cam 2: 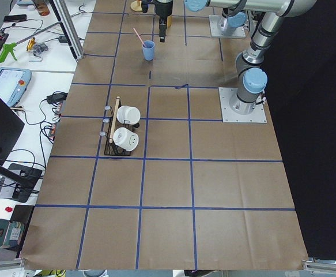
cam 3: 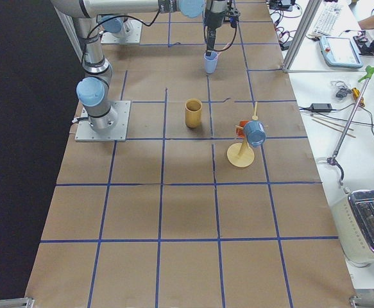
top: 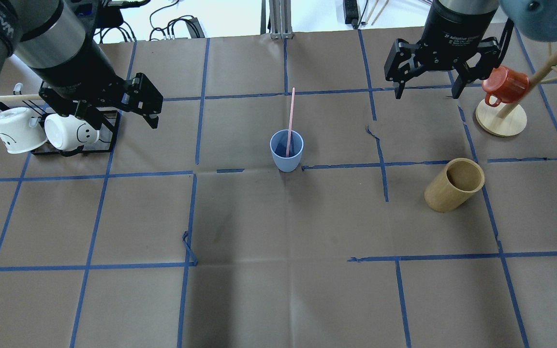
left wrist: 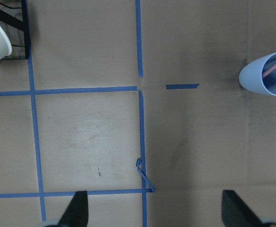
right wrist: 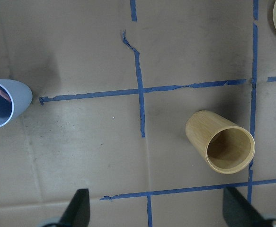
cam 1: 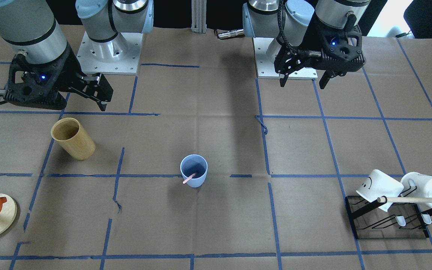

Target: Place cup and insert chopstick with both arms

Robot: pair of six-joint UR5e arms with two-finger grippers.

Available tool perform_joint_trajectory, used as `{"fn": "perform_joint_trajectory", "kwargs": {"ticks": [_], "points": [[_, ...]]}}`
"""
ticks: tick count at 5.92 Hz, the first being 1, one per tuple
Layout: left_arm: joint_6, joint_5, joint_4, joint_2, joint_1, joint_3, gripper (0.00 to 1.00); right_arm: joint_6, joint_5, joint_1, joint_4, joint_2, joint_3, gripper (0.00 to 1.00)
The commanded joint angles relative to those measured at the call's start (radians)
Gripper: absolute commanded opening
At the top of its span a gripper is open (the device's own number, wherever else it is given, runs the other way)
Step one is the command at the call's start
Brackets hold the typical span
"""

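The pale blue cup (top: 286,153) stands upright near the table's middle; it also shows in the front view (cam 1: 193,170). One light-pink chopstick (top: 290,113) stands in it and leans on the rim away from the robot; its end shows in the front view (cam 1: 189,179). My left gripper (cam 1: 303,82) is open and empty, raised near its base, well apart from the cup. My right gripper (top: 427,94) is open and empty, raised on the other side. The left wrist view shows the cup (left wrist: 265,75) at its right edge; the right wrist view shows the cup (right wrist: 5,104) at its left edge.
A tan wooden cup (top: 452,191) stands on my right side. A red mug (top: 505,84) hangs on a wooden stand (top: 501,121) beyond it. A black rack (cam 1: 388,221) with two white mugs (top: 68,131) and a wooden dowel sits under my left arm.
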Motion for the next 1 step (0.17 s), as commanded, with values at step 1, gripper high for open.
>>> {"fn": "perform_joint_trajectory", "kwargs": {"ticks": [1], "points": [[0.0,0.0,0.0,-0.003,-0.001,0.002,0.98,0.0,0.0,0.0,0.0,0.0,0.0,1.0]]}}
